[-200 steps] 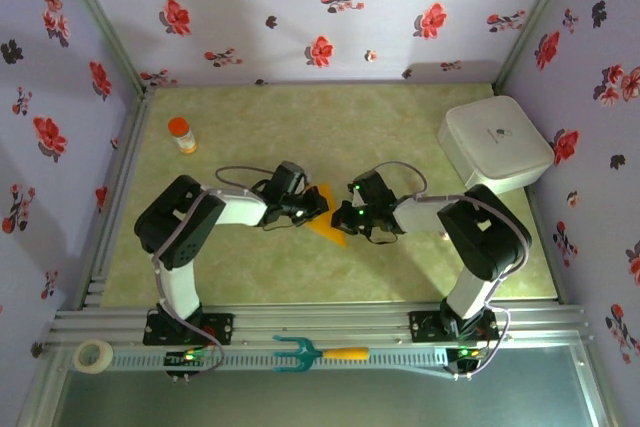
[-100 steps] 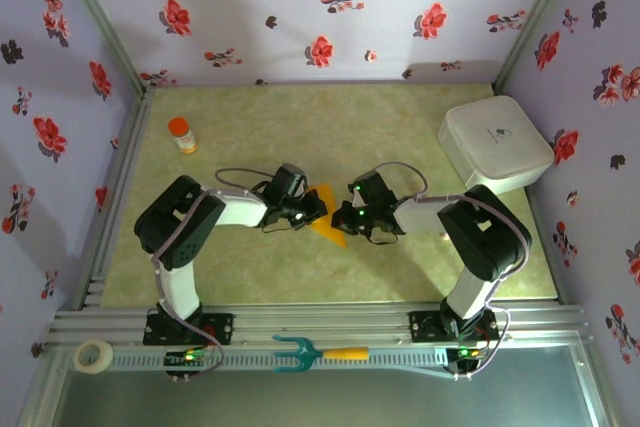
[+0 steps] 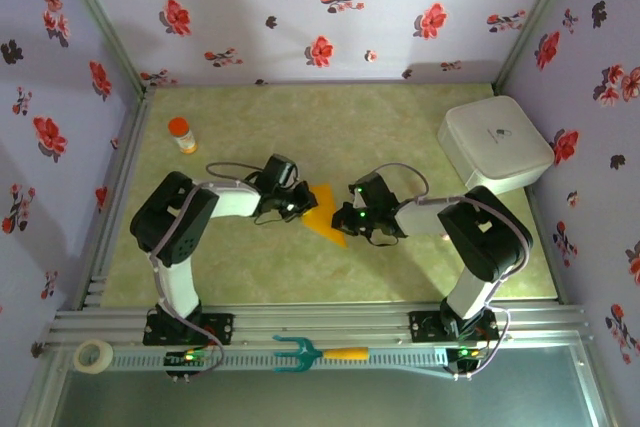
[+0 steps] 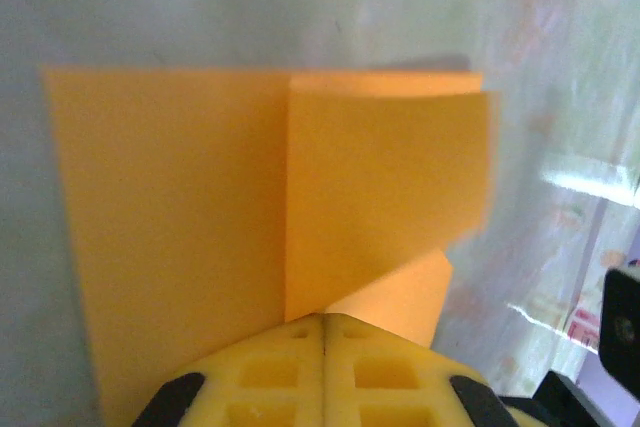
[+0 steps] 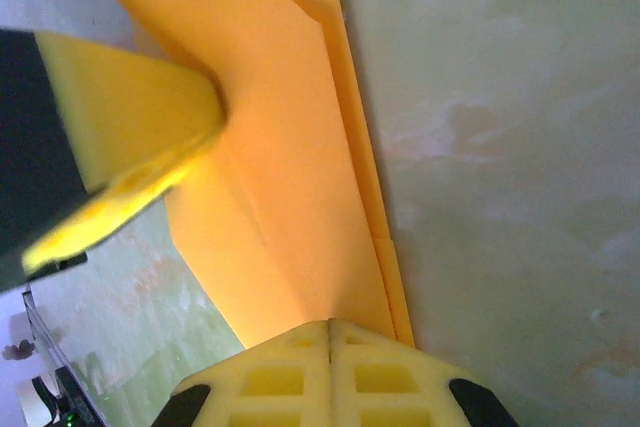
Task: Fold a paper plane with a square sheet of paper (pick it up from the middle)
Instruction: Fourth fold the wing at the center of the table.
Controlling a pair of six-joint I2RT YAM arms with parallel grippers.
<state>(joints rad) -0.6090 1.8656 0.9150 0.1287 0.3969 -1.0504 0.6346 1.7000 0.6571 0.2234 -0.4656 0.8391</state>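
Both arms bent inward; left gripper (image 3: pixel 304 204) sliding over paper, right gripper (image 3: pixel 346 217) clamping paper (image 3: pixel 327 226)

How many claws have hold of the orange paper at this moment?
1. The left claw is shut but only sliding over the orange paper on its left side, and the right claw is shut on its right edge. Both meet mid-table, neither hidden.

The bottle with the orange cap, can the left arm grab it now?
Probably not right now. The left gripper is shut and sliding over the orange paper, so it's busy. The table toward the bottle looks free, though.
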